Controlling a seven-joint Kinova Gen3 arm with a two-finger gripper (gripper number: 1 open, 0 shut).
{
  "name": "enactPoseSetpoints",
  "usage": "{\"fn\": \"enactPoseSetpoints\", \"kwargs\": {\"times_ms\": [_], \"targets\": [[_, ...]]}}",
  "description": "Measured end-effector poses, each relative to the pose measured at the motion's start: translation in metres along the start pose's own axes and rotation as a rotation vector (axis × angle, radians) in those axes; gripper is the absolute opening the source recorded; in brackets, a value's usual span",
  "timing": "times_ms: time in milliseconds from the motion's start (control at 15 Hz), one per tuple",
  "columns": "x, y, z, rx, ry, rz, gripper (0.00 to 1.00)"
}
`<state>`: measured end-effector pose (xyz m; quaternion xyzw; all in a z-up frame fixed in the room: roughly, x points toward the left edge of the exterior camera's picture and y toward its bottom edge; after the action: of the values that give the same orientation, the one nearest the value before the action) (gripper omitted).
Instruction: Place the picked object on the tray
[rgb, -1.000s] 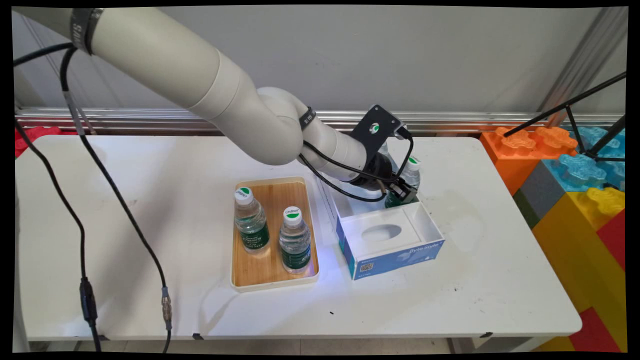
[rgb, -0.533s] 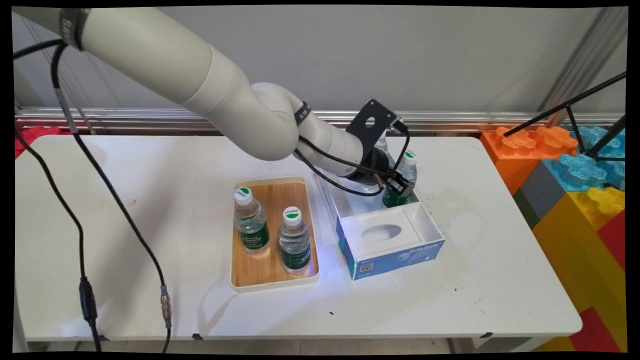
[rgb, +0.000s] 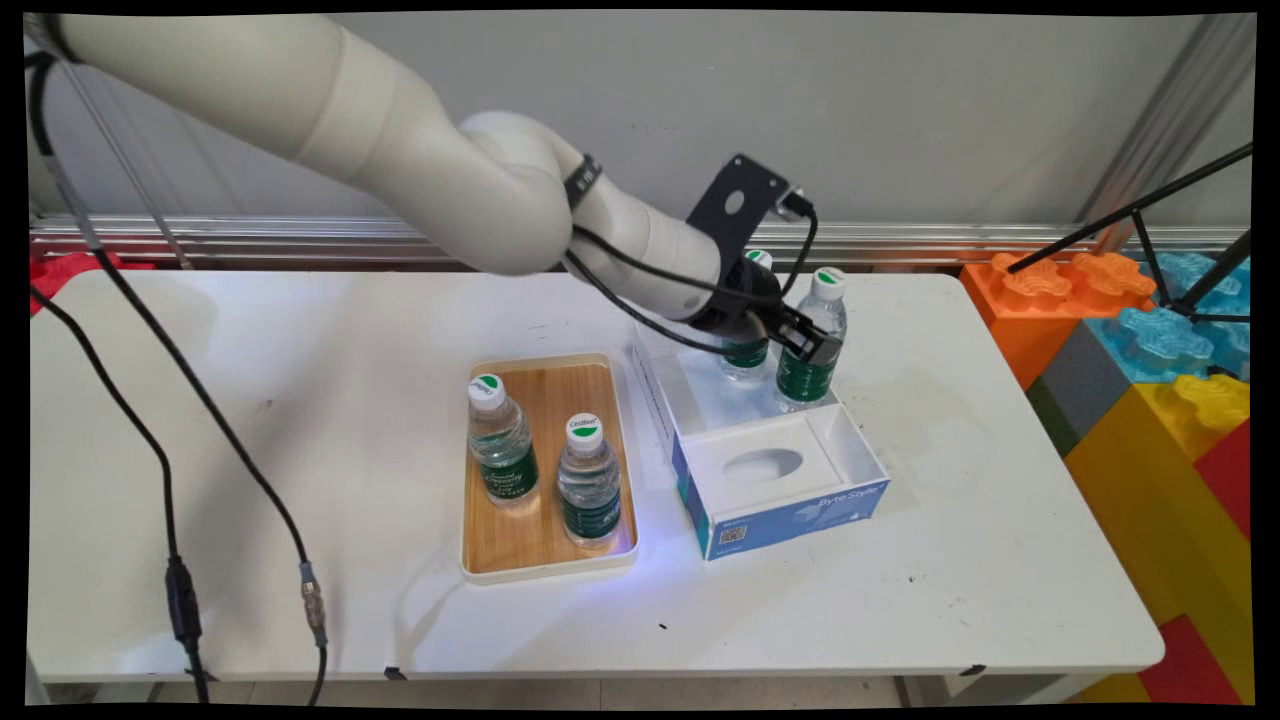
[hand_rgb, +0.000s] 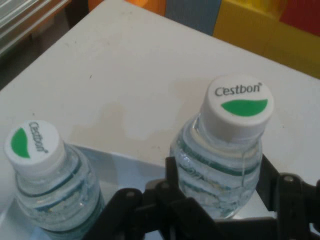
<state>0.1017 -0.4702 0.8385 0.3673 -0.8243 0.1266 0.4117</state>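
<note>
1. The gripper (rgb: 808, 345) is clamped on a bottle (rgb: 812, 345), fingers on either side of its body just under the shoulder; the hand view shows the same squeeze below the white and green cap

2. Over the last second the arm has risen, and the bottle has come up with it; it sat low in the box (rgb: 770, 470) and now stands taller, most of its green label clear of the wall, though whether its base is off the floor I cannot tell

3. A second bottle (rgb: 748, 340) stands just beside it in the same rear compartment, on the arm's side, close enough to be brushed

4. The box's white insert lies nearer the camera. The tray (rgb: 545, 465) with two more bottles sits left of the box, near but apart

5. Open tabletop lies right of the box and along the near edge; the coloured blocks (rgb: 1140, 340) stand beyond the table's right end
</note>
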Motion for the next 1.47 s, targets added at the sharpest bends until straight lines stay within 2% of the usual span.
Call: {"fn": "enactPoseSetpoints", "kwargs": {"times_ms": [267,733,867,1200,1467], "targets": [[0.017,0.0,-0.024,-0.001,0.006,0.0,0.0],[0.051,-0.001,-0.085,-0.009,0.002,0.052,0.0],[0.054,-0.005,-0.099,-0.019,-0.011,0.064,0.0],[0.05,-0.027,-0.147,-0.077,-0.051,0.083,0.0],[0.045,-0.047,-0.177,-0.103,-0.045,0.102,0.0]]}}
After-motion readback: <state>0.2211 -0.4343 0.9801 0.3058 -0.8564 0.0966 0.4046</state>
